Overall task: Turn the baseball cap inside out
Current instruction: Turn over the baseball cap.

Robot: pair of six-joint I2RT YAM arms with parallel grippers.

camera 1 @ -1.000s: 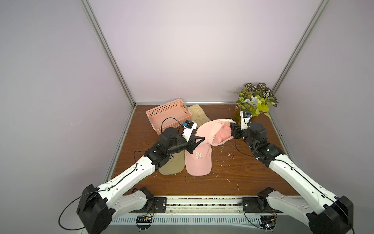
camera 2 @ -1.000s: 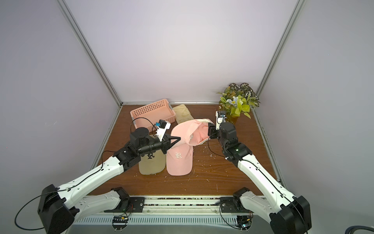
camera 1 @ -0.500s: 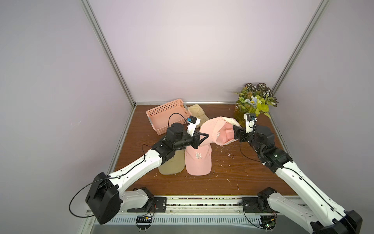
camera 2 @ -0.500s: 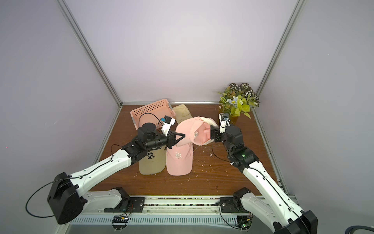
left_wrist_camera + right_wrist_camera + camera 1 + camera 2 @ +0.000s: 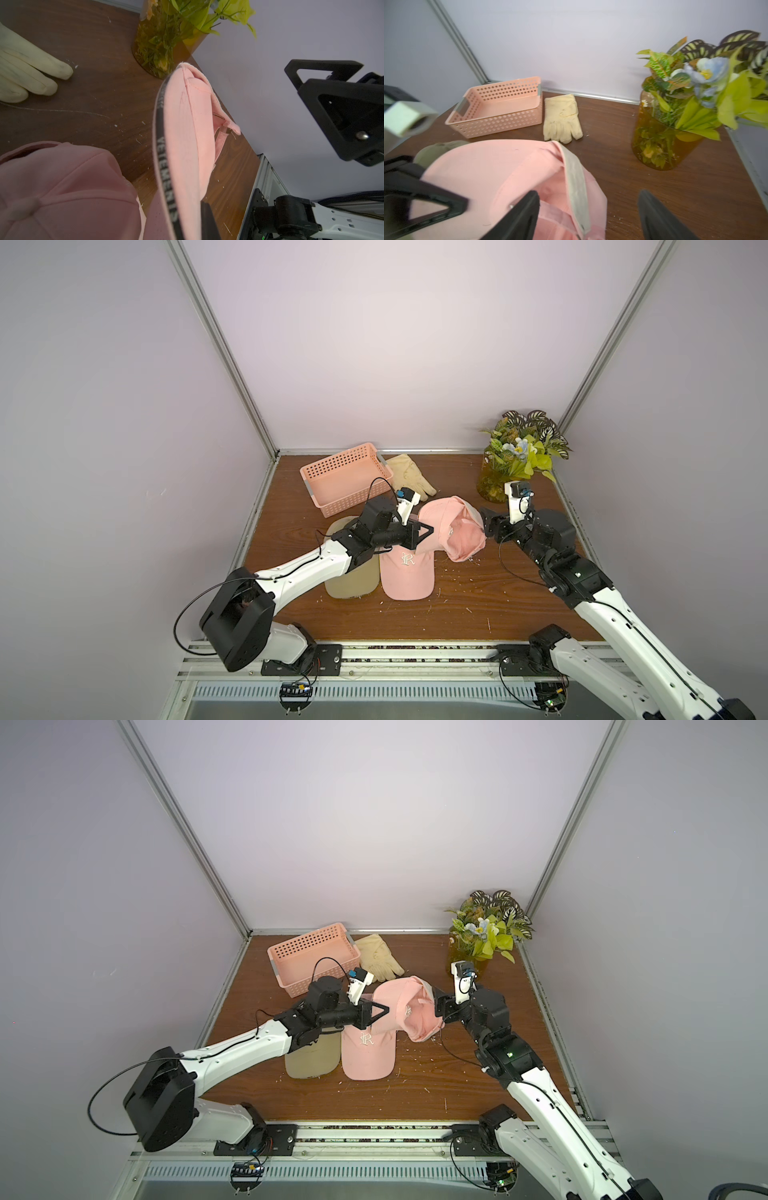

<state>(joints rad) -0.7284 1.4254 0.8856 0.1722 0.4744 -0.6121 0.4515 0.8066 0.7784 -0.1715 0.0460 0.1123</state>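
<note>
Mid-inversion, our left gripper [image 5: 428, 529] clamped the raised pink cap [image 5: 441, 517]; our right gripper [image 5: 485, 526], jaws apart, should next push its crown through.

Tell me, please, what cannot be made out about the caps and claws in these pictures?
Tan cap: crown hidden under the left arm, both top views.
Left claw: pinch point on the held pink cap cut off at the left wrist view's edge.
Right claw: blurred in the right wrist view; contact with the cap unclear.
</note>
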